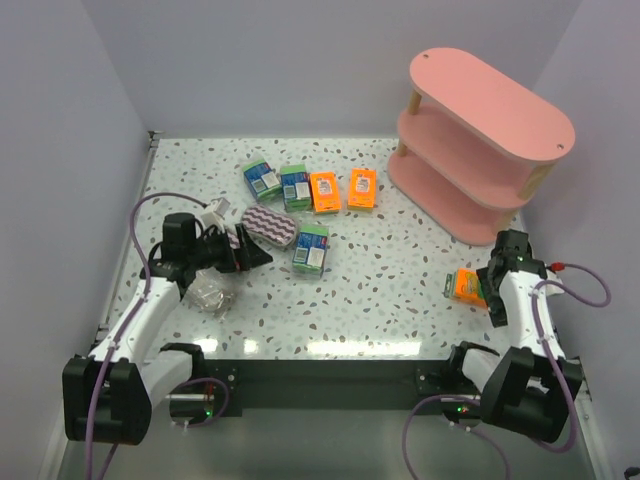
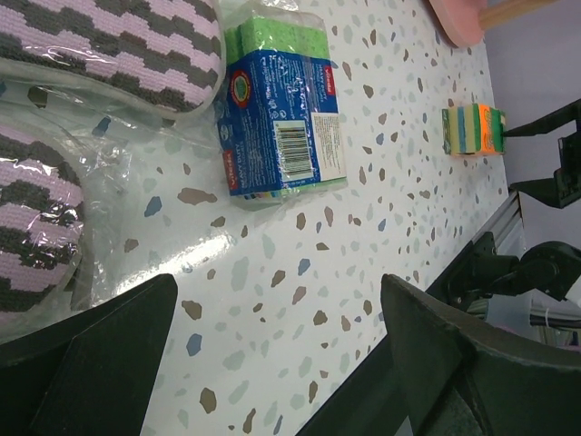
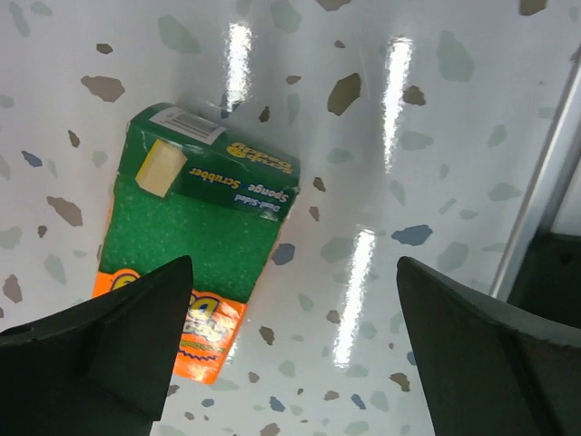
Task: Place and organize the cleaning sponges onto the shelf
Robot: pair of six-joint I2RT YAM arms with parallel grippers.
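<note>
A speckled white counter [image 1: 400,290] with two robot arms bolted at its near edge. At the far right corner stands one pink shelf [image 1: 490,110] with three oval tiers on pale wooden posts.

Nine wrapped sponge packs can be counted, all lying on the counter.

Three are green-and-blue packs. Two of these [image 1: 262,178] [image 1: 294,187] sit side by side at the far centre. The third green-and-blue pack [image 1: 311,248] lies nearer, mid-counter.

Three are orange packs. Two of them [image 1: 324,191] [image 1: 362,189] lie just right of the far green-and-blue pair. The third orange pack [image 1: 465,286] lies at the near right, in front of the shelf and apart from it.

Two are purple-white zigzag packs. One zigzag pack [image 1: 268,225] lies left of centre. The second zigzag pack [image 2: 32,227] is just beside it, partly hidden under the left arm.

One greyish clear-wrapped pack [image 1: 210,290] lies at the near left, under that arm.

The left end effector [image 2: 272,300] is spread wide, holding nothing, hovering by the zigzag packs.

The right end effector [image 3: 292,272] is also spread wide. The third orange pack lies flat below it, green scrubber side up. It sits by one finger [image 3: 100,354], and it is not gripped.
</note>
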